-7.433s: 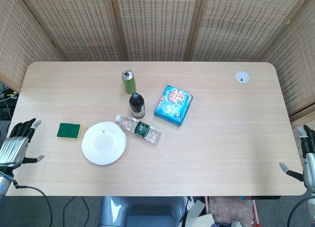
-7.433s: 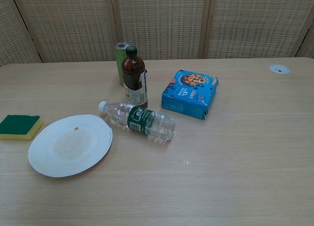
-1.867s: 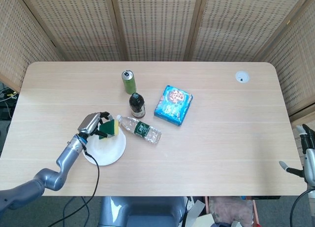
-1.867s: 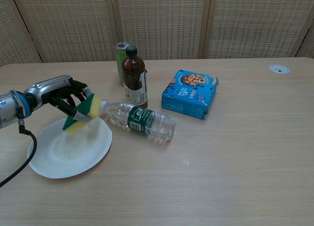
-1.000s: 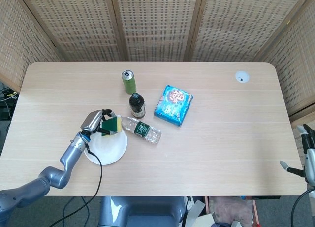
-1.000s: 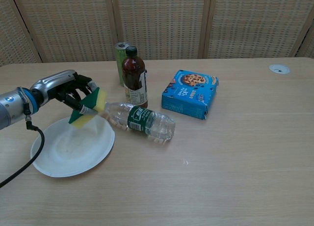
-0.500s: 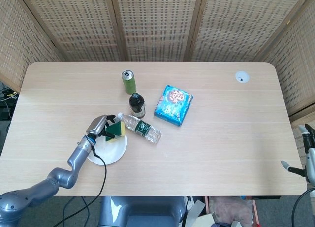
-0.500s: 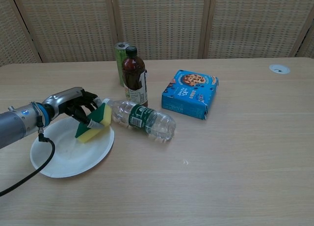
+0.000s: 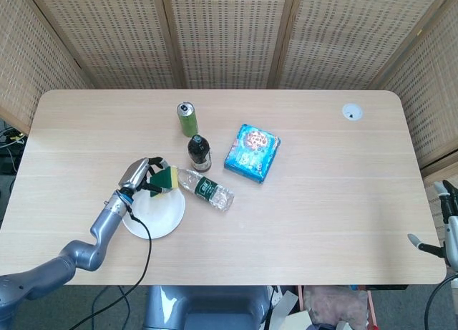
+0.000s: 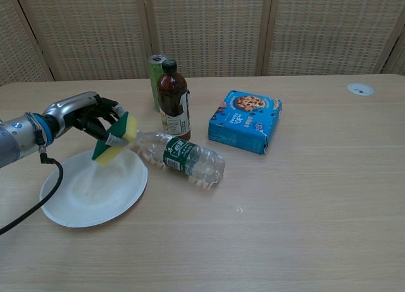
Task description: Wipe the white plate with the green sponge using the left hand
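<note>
From overhead, head view: wooden table [image 9: 322,201] backed by woven screens [image 9: 222,36]. Left hand [image 9: 137,177] at the near-left part of the table, fingers clamped on the green sponge [image 9: 166,180], which is green on one face and yellow on the other. Sponge held tilted over the far-right rim of the white plate [image 9: 154,214]; whether it touches the plate cannot be told from this angle. Clear water bottle [image 9: 204,189] with green label lies on its side just right of the plate, its cap end beside the sponge. Dark brown bottle [image 9: 199,152] stands upright behind the water bottle; green can [image 9: 187,119] upright further back. Blue cookie box [image 9: 252,152] lies flat right of the brown bottle. Small white round fitting [image 9: 351,112] at the far-right of the tabletop. Right hand [image 9: 448,230] at the frame's right edge, off the table, only partly visible; fingers appear apart, holding nothing.

Chest view: left hand [image 10: 85,118] reaches in from the left, dark fingers [image 10: 101,127] pinching the sponge [image 10: 114,143] by its upper end. Sponge hangs tilted, lower corner at or just above the plate's [image 10: 88,203] far rim. Water bottle [image 10: 183,158] lies just beside the sponge. Brown bottle [image 10: 174,102] and can [image 10: 155,73] stand behind it; cookie box [image 10: 245,121] to the right; fitting [image 10: 360,88] far right. Right hand outside this view.
</note>
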Motion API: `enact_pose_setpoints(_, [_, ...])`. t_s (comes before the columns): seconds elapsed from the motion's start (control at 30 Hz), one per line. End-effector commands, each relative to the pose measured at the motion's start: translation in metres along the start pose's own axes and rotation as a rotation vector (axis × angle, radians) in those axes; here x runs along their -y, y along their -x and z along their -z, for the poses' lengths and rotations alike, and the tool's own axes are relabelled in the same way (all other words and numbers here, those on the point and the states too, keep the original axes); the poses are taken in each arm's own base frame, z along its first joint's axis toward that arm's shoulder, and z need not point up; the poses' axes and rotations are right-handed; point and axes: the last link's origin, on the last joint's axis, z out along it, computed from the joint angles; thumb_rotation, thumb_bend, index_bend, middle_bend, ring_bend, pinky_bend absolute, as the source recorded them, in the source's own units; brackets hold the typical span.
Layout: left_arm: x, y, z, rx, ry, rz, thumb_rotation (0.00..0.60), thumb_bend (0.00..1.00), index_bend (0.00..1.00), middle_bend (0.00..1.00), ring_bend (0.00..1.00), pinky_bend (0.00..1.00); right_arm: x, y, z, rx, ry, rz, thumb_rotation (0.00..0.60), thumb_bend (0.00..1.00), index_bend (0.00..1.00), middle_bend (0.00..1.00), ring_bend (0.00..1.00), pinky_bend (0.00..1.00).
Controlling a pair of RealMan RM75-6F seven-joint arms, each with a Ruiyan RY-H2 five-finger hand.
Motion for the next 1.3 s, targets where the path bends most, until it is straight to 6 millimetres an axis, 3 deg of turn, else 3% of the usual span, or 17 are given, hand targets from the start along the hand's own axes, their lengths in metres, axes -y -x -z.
enact_pose_setpoints(0.03, [0.009, 0.009, 0.001, 0.017, -0.039, 0.01, 0.6, 0.1, 0.56, 0.41, 0.34, 0.47, -0.001, 0.0, 0.0, 0.001, 0.002, 0.0, 0.6, 0.0, 0.0, 0.0, 0.0, 0.0])
enact_pose_setpoints(0.23, [0.016, 0.024, -0.001, 0.039, -0.066, 0.005, 0.6, 0.1, 0.56, 0.41, 0.34, 0.47, -0.001, 0.001, -0.002, 0.007, 0.006, 0.002, 0.6, 0.0, 0.0, 0.0, 0.0, 0.0])
enact_pose_setpoints(0.47, [0.018, 0.028, -0.002, 0.046, -0.064, -0.007, 0.6, 0.1, 0.56, 0.41, 0.34, 0.47, -0.002, 0.001, -0.003, 0.007, 0.01, 0.0, 0.6, 0.0, 0.0, 0.0, 0.0, 0.0])
enact_pose_setpoints(0.7, [0.007, -0.002, -0.003, -0.016, -0.007, -0.003, 0.6, 0.1, 0.56, 0.41, 0.34, 0.47, -0.002, -0.001, -0.001, 0.002, 0.006, -0.007, 0.6, 0.0, 0.0, 0.0, 0.0, 0.0])
enact_pose_setpoints(0.83, [0.012, -0.006, 0.0, -0.015, -0.031, 0.002, 0.6, 0.1, 0.56, 0.41, 0.34, 0.47, -0.001, -0.001, 0.0, 0.003, 0.004, -0.005, 0.6, 0.0, 0.0, 0.0, 0.0, 0.0])
enact_pose_setpoints(1.3, [0.032, 0.016, 0.001, 0.021, -0.1, 0.003, 0.6, 0.1, 0.56, 0.41, 0.34, 0.47, -0.001, 0.001, -0.002, 0.008, 0.006, 0.003, 0.6, 0.0, 0.0, 0.0, 0.0, 0.0])
